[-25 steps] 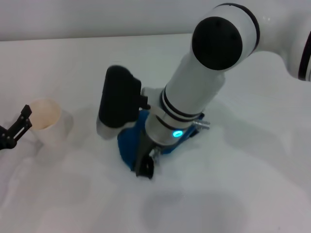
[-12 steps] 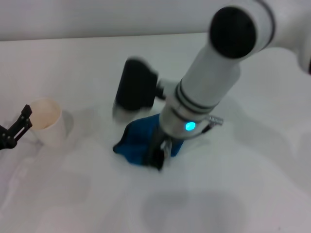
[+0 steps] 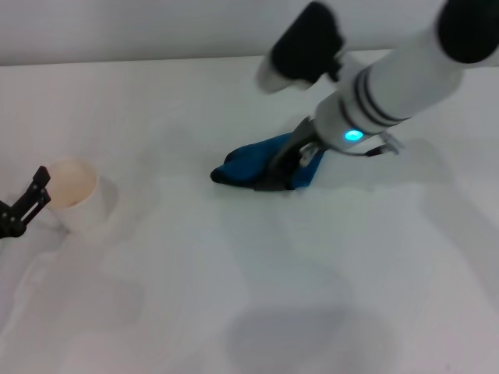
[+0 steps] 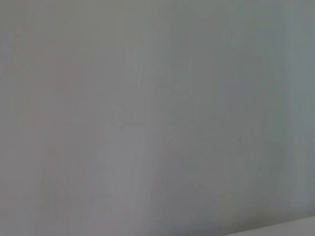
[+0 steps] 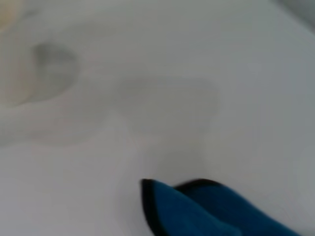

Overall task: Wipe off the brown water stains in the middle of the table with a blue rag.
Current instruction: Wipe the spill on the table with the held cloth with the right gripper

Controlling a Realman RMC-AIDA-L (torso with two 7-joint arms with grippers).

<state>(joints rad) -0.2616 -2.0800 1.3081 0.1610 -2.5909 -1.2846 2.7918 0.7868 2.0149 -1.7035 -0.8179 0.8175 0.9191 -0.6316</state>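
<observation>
Right pincer (image 3: 282,170) clamped on the blue rag (image 3: 261,164), pressing it flat onto the white desk (image 3: 234,296), left pincer (image 3: 22,209) parked far off, prongs spread beside a paper cup (image 3: 76,195).

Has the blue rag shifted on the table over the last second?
Yes. The blue rag went up-view and rightward, away from the paper cup, dragged by the right gripper.

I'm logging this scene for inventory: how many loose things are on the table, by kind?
Rag: 1 (blue, under the right gripper)
Cup: 1 (white paper, by the left gripper)
Total: 2
</observation>
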